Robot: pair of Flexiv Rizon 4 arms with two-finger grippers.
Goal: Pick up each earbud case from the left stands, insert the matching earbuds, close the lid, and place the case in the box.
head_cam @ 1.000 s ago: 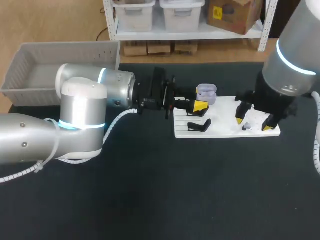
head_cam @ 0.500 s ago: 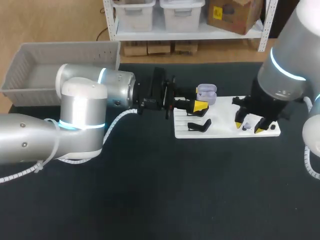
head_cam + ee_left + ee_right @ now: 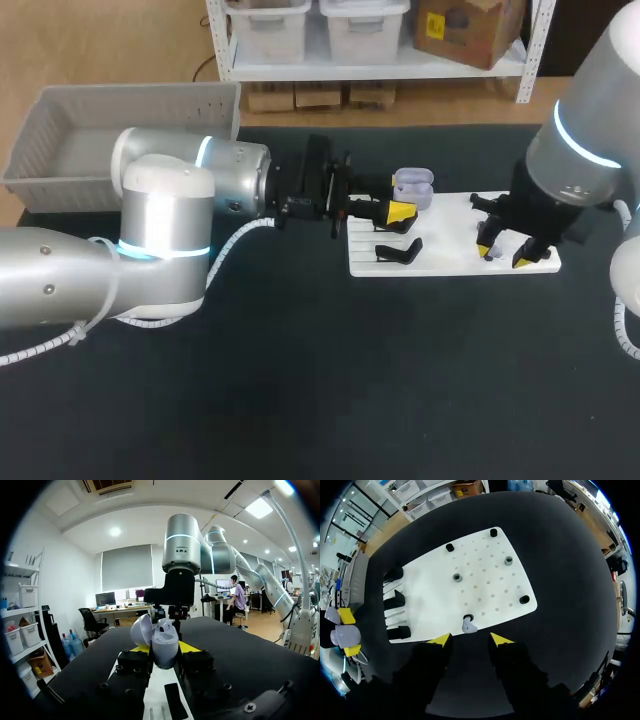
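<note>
A lavender earbud case with its lid open sits between the yellow fingertips of my left gripper, which is shut on it. The head view shows that case held above the left end of the white board; the right wrist view also shows the case. A small lavender earbud stands in a black peg near the board's front edge. My right gripper hangs open just above and behind the earbud, which is ahead of the tips, untouched.
Black stands sit on the board's left part, seen again as black stands from the right wrist. Small grey and black pegs dot the board. A grey basket stands at the table's back left.
My right gripper's fingers have drawn closer together and it has shifted slightly over the earbud. The left arm and the case have not moved.
</note>
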